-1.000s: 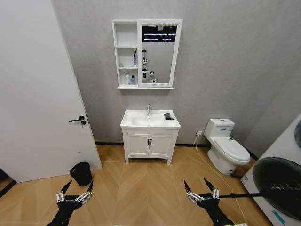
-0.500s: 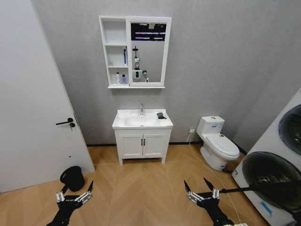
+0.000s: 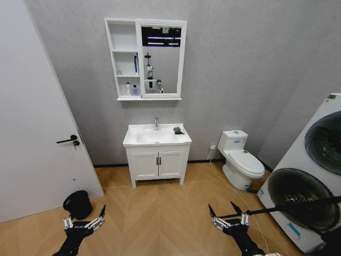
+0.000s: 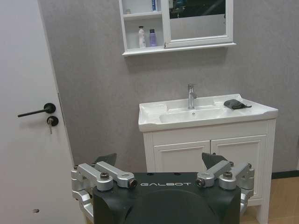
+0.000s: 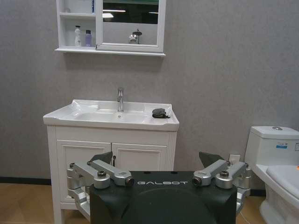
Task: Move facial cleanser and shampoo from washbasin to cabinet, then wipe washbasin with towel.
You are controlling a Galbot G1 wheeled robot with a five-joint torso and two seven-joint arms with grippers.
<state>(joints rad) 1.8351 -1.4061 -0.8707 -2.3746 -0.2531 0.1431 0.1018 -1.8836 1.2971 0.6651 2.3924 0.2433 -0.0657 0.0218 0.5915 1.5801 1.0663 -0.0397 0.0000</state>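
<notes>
The white washbasin stands against the far wall, several steps away from me. The dark folded towel lies on its rim, to the right of the faucet. Above it hangs the cabinet with its mirror. A white bottle and a purple bottle stand on its lowest shelf; I cannot tell which is the facial cleanser or the shampoo. My left gripper and right gripper are held forward, well above the floor, both open and empty. The wrist views show each open gripper facing the washbasin and towel.
A white door is on the left, with a black bin on the floor beside it. A toilet sits right of the vanity. A washing machine stands at the near right. Open wooden floor lies ahead.
The whole head view has shifted: washbasin and cabinet sit further left, and more of the washing machine shows, so the camera moved. Both grippers hold the same open pose.
</notes>
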